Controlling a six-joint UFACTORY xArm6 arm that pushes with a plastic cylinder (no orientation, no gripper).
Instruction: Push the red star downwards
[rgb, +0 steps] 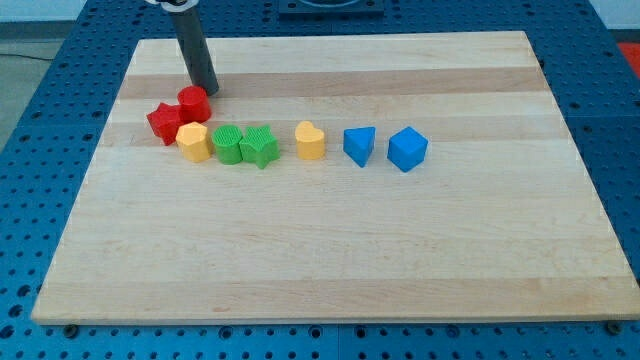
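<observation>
Eight blocks sit in a loose row across the bench, toward its top-left corner. The red star is leftmost, touching a red cylinder and a yellow block. My tip, a bare rod holding nothing, touches the red cylinder's upper edge.

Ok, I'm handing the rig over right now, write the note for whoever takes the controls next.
No jaws on this arm: my tip is down on the board, just above the red cylinder and up-right of the red star.
Red star sits at the left end of the row, touching the red cylinder and close to the yellow block.
Done: tip brought near the red pair; the star is a little above the row, so no clear downward push shows.
Left: get the tip above the star, probably from the view's top-left, and push it toward the view's bottom without dragging the cylinder.
</observation>
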